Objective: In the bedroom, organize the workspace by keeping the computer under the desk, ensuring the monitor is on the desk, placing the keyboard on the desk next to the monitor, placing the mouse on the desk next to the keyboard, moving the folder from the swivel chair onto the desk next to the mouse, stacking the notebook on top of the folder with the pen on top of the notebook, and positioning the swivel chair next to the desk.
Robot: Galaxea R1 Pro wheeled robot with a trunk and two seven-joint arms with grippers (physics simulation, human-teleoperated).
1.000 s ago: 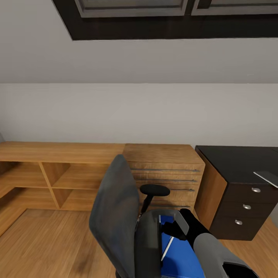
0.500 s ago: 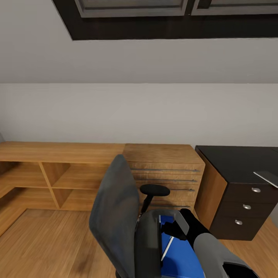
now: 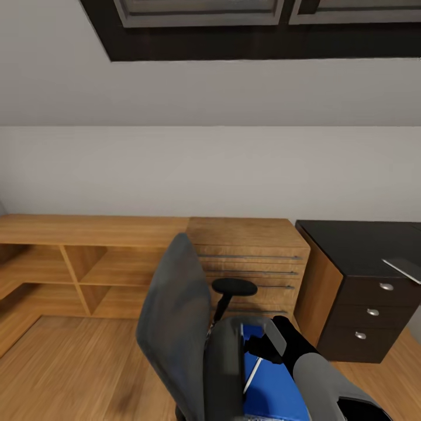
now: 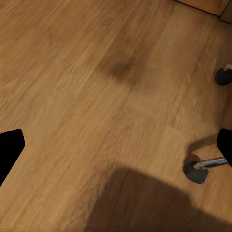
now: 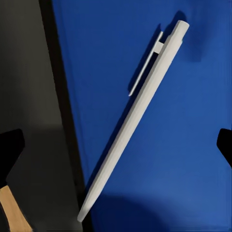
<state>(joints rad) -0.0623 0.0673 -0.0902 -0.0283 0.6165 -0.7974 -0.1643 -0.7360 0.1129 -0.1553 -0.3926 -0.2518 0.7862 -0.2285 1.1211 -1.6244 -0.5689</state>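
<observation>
The grey swivel chair stands in front of me, backrest to the left, black armrest behind it. On its seat lies the bright blue folder with the whitish pen lying slantwise on it. My right gripper hangs open just above the pen, one fingertip at each side. A dark grey surface borders the folder; I cannot tell whether it is the notebook or the seat. My left gripper is open over bare floor beside the chair's casters. The black desk stands at the right.
Low wooden shelving and a wooden drawer chest line the white wall behind the chair. The desk's black drawers have round silver knobs. A flat grey thing lies on the desk at the view's right edge. Wooden floor spreads to the left.
</observation>
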